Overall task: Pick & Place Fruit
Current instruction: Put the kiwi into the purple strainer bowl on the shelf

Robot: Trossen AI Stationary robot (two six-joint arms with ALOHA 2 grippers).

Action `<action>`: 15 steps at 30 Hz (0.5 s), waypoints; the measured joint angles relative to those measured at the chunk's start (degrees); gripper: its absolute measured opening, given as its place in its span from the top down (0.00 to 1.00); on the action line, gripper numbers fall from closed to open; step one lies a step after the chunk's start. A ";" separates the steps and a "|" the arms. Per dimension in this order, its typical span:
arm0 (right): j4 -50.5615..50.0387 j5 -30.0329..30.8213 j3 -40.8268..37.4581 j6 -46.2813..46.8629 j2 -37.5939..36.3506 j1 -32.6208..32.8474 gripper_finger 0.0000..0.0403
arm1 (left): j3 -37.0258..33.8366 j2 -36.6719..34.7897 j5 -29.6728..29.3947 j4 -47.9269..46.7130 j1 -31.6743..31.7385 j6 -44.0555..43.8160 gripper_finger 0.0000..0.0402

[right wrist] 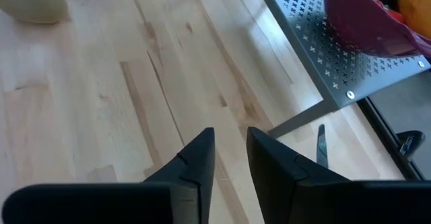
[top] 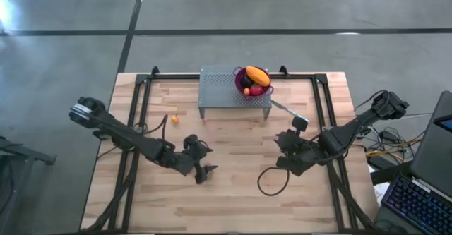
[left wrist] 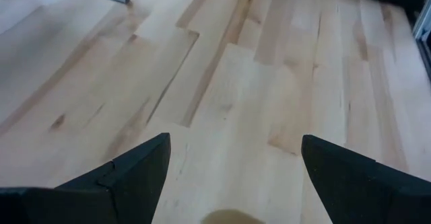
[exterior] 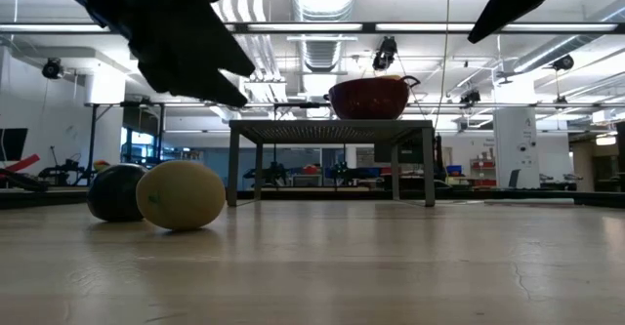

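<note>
A purple bowl [top: 241, 84] stands on a grey perforated stand [top: 219, 90] at the table's far middle. It holds an elongated orange fruit [top: 257, 75] with small red and dark ones. A small orange ball [top: 174, 119] lies on the wood left of the stand. A tan oval fruit [exterior: 181, 195] and a near-black round one [exterior: 115, 192] rest side by side on the table. My left gripper [left wrist: 234, 157] hovers open above the bare wood near them, and its arm hides them in the high view. My right gripper [right wrist: 231, 150] hangs above the table, its fingers a narrow gap apart with nothing between them.
A thin silver utensil [top: 282, 109] lies on the wood right of the stand, by the stand's leg [right wrist: 296, 124]. A black cable loop [top: 272, 182] lies near the right arm. A laptop [top: 424, 193] sits off the table's right edge. Bare wood stretches along the near side.
</note>
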 joint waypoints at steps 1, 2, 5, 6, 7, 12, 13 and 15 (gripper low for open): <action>0.00 0.00 0.00 0.00 0.00 -0.02 0.79 | 0.33 0.69 0.00 0.26 -0.21 0.01 0.16; 0.00 0.00 0.00 0.00 0.00 -0.02 0.78 | 0.81 1.38 0.02 0.41 -0.36 0.12 0.16; -0.01 -0.02 0.00 0.00 0.00 0.01 0.76 | 2.42 3.14 0.01 0.55 -0.74 0.71 0.16; 0.00 -0.02 0.00 0.00 0.00 0.01 0.76 | 2.97 3.71 0.02 0.42 -0.80 0.89 0.15; 0.00 -0.02 0.00 0.00 0.00 0.01 0.75 | 3.52 4.20 0.02 0.23 -0.86 1.24 0.16; 0.00 -0.05 0.00 0.00 0.00 0.01 0.73 | 4.99 4.21 -0.01 -1.19 -0.88 2.46 0.15; -0.03 -0.11 0.00 0.00 0.00 0.01 0.73 | 4.99 4.05 -0.12 -1.96 -0.88 2.44 0.16; -0.02 -0.13 0.00 0.00 0.00 0.01 0.72 | 4.99 3.98 -0.20 -2.31 -0.88 2.13 0.15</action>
